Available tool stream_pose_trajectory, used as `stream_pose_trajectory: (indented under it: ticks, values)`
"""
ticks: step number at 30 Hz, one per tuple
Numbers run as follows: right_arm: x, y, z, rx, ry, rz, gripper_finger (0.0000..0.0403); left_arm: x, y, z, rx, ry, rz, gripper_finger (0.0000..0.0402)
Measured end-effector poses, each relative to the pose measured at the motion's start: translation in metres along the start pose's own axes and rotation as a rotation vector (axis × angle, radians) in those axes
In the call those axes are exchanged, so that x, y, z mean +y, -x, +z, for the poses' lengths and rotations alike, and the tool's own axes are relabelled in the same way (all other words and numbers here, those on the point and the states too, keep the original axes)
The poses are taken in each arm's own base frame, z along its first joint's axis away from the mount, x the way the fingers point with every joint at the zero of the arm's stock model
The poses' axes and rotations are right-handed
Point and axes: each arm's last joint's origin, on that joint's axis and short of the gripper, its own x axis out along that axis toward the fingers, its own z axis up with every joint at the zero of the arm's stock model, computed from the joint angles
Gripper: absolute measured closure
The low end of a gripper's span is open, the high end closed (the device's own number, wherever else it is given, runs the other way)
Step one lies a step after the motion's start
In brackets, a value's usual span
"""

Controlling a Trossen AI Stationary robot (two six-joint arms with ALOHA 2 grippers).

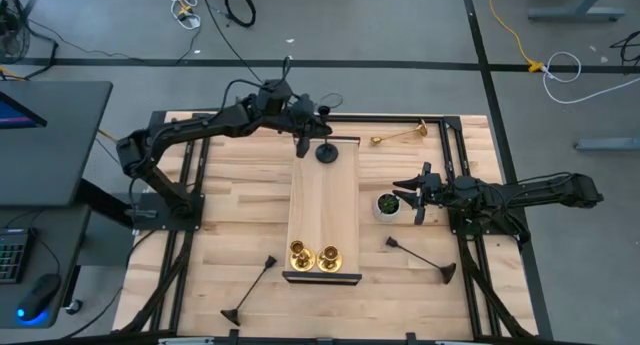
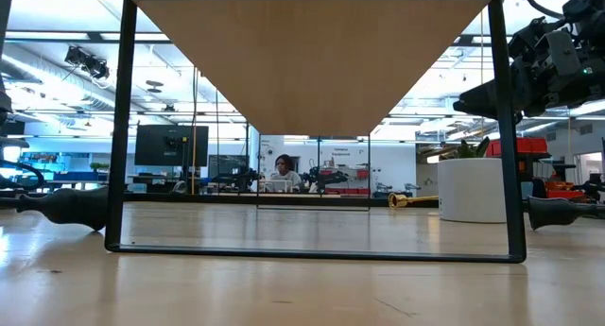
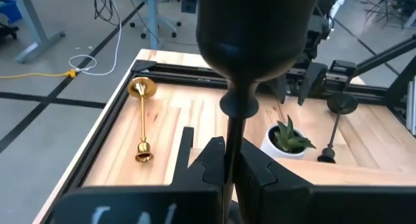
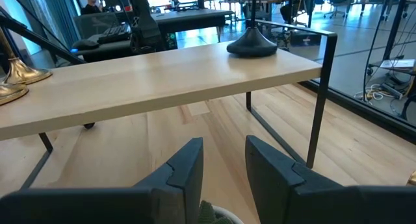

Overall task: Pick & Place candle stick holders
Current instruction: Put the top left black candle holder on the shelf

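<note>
Tipping is the risk, I judge: left gripper [image 1: 301, 143], fingers clamped on the thin stem of a matte black flared-base candle stick holder [image 1: 325, 152] at the raised wooden shelf's [image 1: 322, 210] far end, could topple it if it lets go off-plumb, while the open-fingered right gripper [image 1: 412, 192] waits beside the small white plant pot [image 1: 387, 205].

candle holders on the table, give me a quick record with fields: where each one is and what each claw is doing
shelf: two brass holders upright at one end, black holder at the other
left claw: shut on black holder stem, base on shelf
right claw: open, empty, by the plant pot
table: brass holder and two black holders lying down
</note>
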Motion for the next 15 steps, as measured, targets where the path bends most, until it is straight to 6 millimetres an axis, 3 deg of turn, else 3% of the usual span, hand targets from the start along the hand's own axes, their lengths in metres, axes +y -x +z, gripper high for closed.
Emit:
stream_pose_trajectory:
  ticks: [5,15]
  values:
    - [0.0,0.0,0.0,0.0,0.0,0.0,0.0289,-0.0006,-0.0017,-0.0009,0.002,0.0,-0.007,0.0381]
    - [0.0,0.0,-0.0001,0.0,0.0,0.0,0.0289,-0.0024,-0.0036,-0.003,0.017,0.027,-0.012,0.0294]
